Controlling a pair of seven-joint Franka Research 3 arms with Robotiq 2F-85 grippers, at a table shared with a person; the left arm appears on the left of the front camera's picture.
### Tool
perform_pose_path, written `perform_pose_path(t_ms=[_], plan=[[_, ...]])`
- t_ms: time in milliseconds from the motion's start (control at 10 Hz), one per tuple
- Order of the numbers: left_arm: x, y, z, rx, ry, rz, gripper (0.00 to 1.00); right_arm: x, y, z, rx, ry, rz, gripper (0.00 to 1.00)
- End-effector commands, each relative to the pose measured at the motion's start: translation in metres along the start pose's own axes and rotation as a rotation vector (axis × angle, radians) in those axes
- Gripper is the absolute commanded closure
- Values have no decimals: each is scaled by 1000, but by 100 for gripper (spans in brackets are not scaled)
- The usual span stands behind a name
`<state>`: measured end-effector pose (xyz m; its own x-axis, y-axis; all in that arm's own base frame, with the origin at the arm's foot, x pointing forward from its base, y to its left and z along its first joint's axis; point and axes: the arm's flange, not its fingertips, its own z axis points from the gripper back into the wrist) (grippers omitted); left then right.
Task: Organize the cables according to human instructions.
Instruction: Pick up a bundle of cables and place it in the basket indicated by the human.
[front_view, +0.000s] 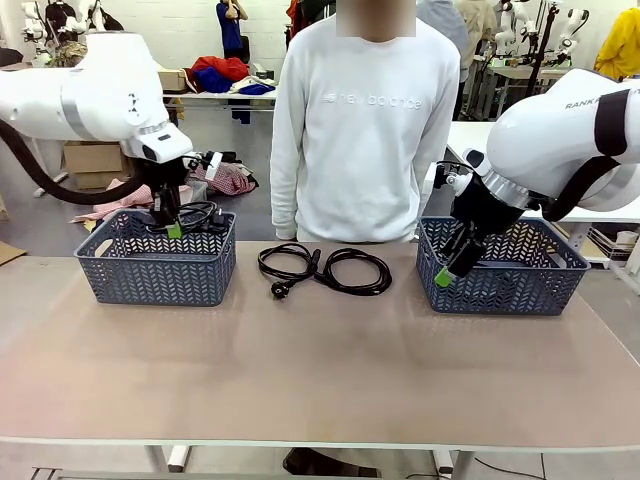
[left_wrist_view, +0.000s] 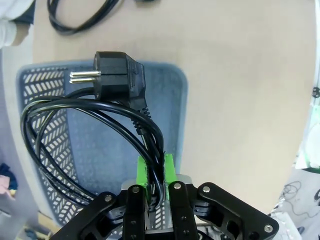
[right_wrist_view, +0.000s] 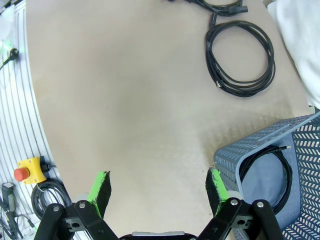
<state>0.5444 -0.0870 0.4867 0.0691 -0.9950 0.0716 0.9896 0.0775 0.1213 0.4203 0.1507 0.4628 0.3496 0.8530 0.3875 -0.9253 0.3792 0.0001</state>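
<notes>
Drop-off step, I judge: left gripper (left_wrist_view: 155, 167) pinching a coiled cable (left_wrist_view: 100, 107) above the blue basket (front_view: 150, 272) at middle left, next call a release inside its rim; right gripper (front_view: 447, 272) spread empty by the near corner of the right-hand basket (front_view: 525, 285), two cables (front_view: 325, 268) lying centre frame, bare table (front_view: 320, 380) around them.

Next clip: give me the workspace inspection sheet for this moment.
Surface: beige table carrying left basket and right basket.
Job's things: held cable over left basket; two coiled cables lying mid-table; another cable inside right basket.
Clutter: nothing seen.
Grippers: left gripper shut on held cable; right gripper open, beside right basket.
Cables: black hose on left arm.
Surroundings: person standing at far side.
</notes>
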Motion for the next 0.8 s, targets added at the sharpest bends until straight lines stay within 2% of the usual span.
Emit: perform_pose_path(t_ms=[0,300,700], plan=[[-15,6,-10,38,16,-19,85,0,0,1,-6,3,-12,0],[-32,21,-27,38,17,12,85,0,0,1,-6,3,-12,0],[-36,33,-41,40,33,59,85,0,0,1,-6,3,-12,0]])
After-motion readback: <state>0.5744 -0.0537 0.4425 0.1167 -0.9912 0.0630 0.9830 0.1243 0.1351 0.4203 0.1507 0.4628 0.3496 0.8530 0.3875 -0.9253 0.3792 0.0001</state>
